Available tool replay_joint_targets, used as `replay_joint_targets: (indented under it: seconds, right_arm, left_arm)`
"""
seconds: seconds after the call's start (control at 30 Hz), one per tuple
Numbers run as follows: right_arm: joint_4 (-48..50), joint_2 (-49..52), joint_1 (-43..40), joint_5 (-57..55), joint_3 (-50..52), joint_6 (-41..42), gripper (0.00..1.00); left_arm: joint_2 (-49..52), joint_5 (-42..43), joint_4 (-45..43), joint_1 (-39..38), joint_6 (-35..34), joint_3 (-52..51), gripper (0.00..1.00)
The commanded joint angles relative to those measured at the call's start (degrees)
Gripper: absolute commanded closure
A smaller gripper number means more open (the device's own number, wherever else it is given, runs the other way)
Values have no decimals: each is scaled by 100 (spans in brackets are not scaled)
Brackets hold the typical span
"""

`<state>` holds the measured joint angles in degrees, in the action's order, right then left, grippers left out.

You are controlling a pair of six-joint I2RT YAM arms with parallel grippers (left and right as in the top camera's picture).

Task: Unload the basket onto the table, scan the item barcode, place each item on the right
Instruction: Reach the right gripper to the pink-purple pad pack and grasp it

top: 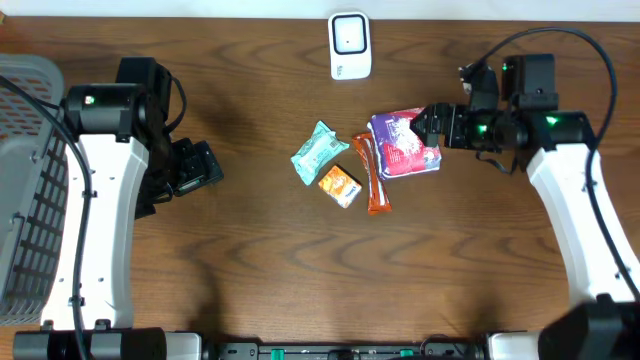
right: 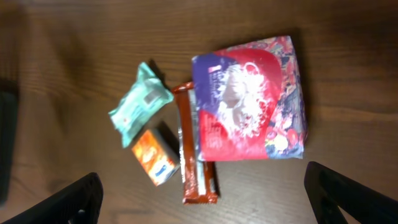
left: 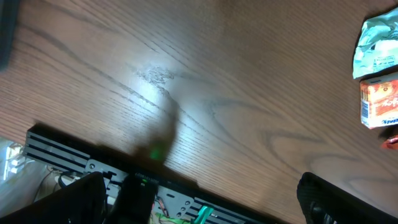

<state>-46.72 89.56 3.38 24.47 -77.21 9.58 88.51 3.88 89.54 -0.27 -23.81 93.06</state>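
The bag (right: 249,99) lies right of centre on the surface (top: 260,260), touching a bar (right: 198,155), with the right hand (top: 428,127) wide open and empty above it. The left hand (top: 195,168), equally open and empty, sits far left. The bag looks light, soft and slick, so pinch a sealed edge, not the puffy middle.

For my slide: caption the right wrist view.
Open jaws above purple bag, teal packet, orange box, brown bar.

Overhead straight down on table (top: 250,280); both wrist views close, teal packet (top: 319,152) in all.
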Motion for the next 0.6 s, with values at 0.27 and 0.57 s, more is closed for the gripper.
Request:
replay_joint_targets:
  seconds: [0.27,0.57]
  right_arm:
    - [682,1609,24,-1032,-125,-151,1]
    - [905,2702,26,-361,-125,-640,30]
  left_arm:
    - [22,-92,13,11,-26,-22,2]
    - [22,-92,13,11,-26,-22,2]
